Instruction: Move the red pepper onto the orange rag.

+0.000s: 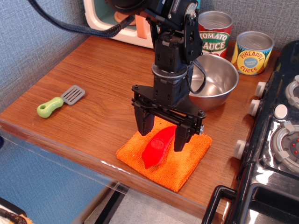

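Your black gripper [163, 132] stood released, fingers spread astride the glossy red toy pepper [157, 147] lying on the fuzzy orange rag [187, 161].

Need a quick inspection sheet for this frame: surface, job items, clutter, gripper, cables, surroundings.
Surface: wooden counter, no spills seen.
Job's things: red pepper lies on the orange rag, tip toward the front edge; rag flat near the counter's front edge.
Clutter: green-handled spatula at left; steel bowl behind the arm; tomato sauce can and pineapple slices can at the back.
Gripper: gripper open, one finger on each side of the pepper; contact cannot be told.
Cables: black cable runs from the arm to the upper left, above the counter.
Surroundings: toy microwave at back, toy stove at right, blue-grey wall at left.
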Robot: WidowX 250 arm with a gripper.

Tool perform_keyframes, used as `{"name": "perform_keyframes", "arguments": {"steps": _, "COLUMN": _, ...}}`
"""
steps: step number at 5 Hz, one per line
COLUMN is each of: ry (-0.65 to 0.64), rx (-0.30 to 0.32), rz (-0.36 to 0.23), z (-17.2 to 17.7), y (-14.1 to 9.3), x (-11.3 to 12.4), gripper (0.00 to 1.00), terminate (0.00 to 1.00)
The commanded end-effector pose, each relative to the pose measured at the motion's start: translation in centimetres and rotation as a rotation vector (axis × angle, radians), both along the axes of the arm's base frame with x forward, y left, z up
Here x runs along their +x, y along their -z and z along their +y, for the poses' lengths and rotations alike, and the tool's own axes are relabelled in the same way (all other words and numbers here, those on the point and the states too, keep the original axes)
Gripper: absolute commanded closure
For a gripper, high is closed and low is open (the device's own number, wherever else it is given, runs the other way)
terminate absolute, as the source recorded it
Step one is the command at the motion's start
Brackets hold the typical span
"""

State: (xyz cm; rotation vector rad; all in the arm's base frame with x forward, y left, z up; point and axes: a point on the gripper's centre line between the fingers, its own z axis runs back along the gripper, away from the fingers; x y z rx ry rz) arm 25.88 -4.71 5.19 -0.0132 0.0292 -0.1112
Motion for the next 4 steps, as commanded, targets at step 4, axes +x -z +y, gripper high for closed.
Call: {"name": "perform_keyframes", "arguments": {"steps": 4, "ry": -0.071, "rx": 0.005, "rz": -0.083, "z": 3.5, "y": -5.2, "x": 0.0, "gripper": 0.0, "terminate": 0.0}}
